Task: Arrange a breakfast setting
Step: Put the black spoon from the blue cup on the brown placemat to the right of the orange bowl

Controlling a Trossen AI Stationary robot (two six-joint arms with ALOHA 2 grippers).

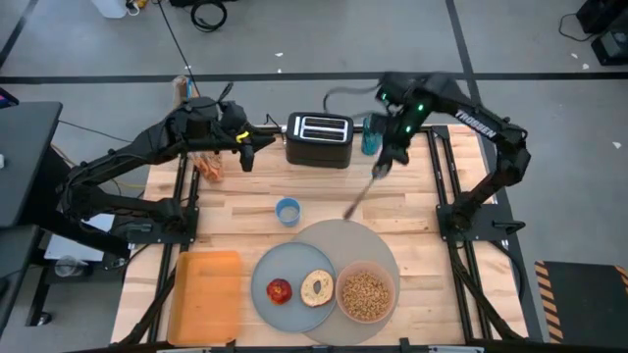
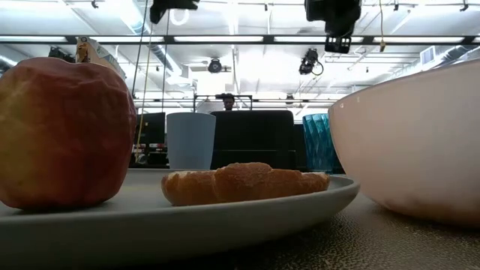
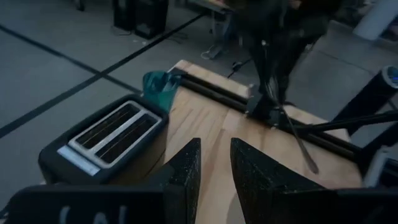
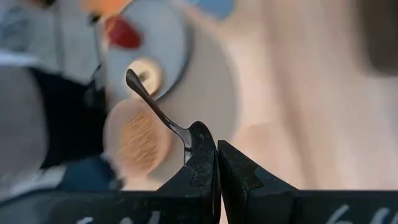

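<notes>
Spoon (image 1: 360, 196) hangs clamped by its bowl in your right gripper (image 1: 384, 165), above bare wood between the toaster (image 1: 319, 139) and the round grey mat (image 1: 345, 235), handle end toward the mat. Your left gripper (image 1: 246, 154) waits with fingers apart, holding nothing, just left of the toaster. On the mat you've got the plate (image 1: 261, 284) with apple (image 1: 280, 290) and bagel half (image 1: 317, 286) and the cereal-filled pink bowl (image 1: 365, 293); orange box (image 1: 206, 297) lies flat left of it, teal cup (image 1: 371, 134) beside the toaster.
</notes>
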